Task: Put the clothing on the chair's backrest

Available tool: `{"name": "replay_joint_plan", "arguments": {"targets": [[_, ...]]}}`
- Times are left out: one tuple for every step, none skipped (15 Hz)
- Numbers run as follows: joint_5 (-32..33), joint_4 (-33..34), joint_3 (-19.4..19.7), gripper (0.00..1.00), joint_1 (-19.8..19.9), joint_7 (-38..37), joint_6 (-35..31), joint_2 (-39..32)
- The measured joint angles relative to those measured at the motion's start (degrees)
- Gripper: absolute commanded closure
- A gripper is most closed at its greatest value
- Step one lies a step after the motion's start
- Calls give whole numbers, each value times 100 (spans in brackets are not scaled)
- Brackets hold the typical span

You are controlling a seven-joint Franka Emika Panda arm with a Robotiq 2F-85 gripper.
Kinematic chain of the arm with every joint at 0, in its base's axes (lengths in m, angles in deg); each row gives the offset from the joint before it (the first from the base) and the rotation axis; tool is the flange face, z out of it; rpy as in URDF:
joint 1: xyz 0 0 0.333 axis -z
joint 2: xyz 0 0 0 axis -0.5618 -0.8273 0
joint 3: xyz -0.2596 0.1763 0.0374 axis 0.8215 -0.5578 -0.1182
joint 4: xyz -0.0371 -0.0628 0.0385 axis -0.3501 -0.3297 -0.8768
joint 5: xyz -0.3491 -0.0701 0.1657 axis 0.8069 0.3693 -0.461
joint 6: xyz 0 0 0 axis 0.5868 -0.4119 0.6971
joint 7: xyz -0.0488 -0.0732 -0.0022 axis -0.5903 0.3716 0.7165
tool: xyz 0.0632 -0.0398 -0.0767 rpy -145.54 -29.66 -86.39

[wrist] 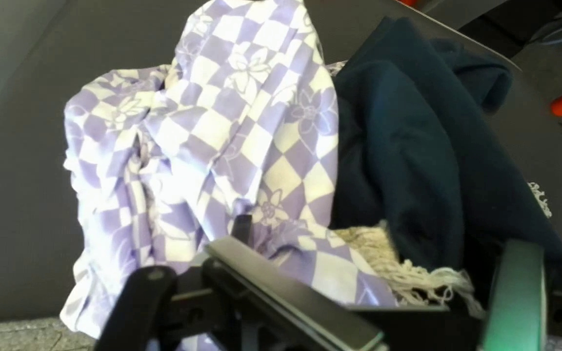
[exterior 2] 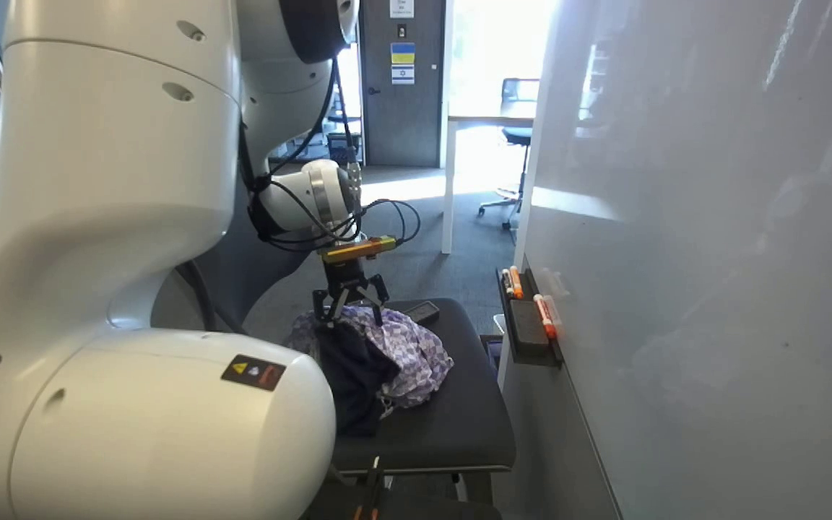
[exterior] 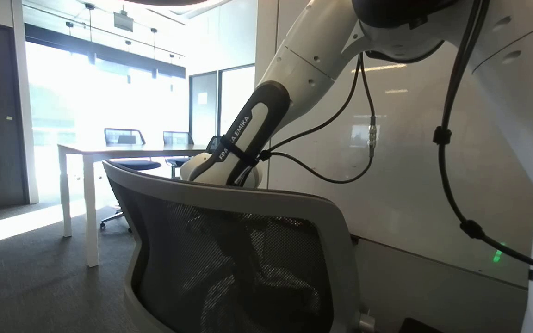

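Office interior: contained grey carpet (exterior: 40, 286), a whiteboard (exterior 2: 712, 238) with dry-erase markers (exterior 2: 544, 316) on its tray (exterior 2: 540, 358), a white-legged table (exterior: 130, 149) and a mesh-backed office chair (exterior: 234, 249).

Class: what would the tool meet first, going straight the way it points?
Probably the purple checkered cloth or the navy cloth, both right below the tool; depth leaves unclear which, or whether it touches either.

From here I read "FRA" and "EMIKA" on my arm (exterior: 312, 60), the lettering (exterior: 241, 127) crossed by a black strap (exterior: 239, 151). A dark label (exterior 2: 253, 373) on the arm shows 1 yellow warning triangle (exterior 2: 240, 367). The door (exterior 2: 402, 126) bears 2 flags: a blue-over-yellow flag (exterior 2: 402, 53) and, just below, a white flag (exterior 2: 402, 74) with blue markings.
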Motion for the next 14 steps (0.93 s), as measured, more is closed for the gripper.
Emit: {"name": "replay_joint_plan", "arguments": {"targets": [[112, -14, 10, 0, 2, 93, -54, -23], [260, -28, 34, 0, 9, 185, -125, -56], [410, -45, 68, 0, 38, 290, -251, -99], [500, -63, 101, 0, 89, 408, -375, -147], [535, -80, 129, 0, 158, 537, -495, -192], [551, -97, 161, 25, 240, 653, -621, -235], [553, -114, 185, 26, 323, 759, -734, -271], [553, -124, 198, 34, 395, 855, -799, -292], [560, -137, 207, 42, 452, 936, -858, -301], [561, -149, 212, 51, 494, 1012, -901, -304], [561, -158, 213, 57, 525, 1067, -928, -305], [561, -165, 213, 64, 546, 1112, -940, -305], [561, -169, 213, 73, 560, 1144, -943, -304], [560, -171, 212, 80, 570, 1153, -943, -304]]}}
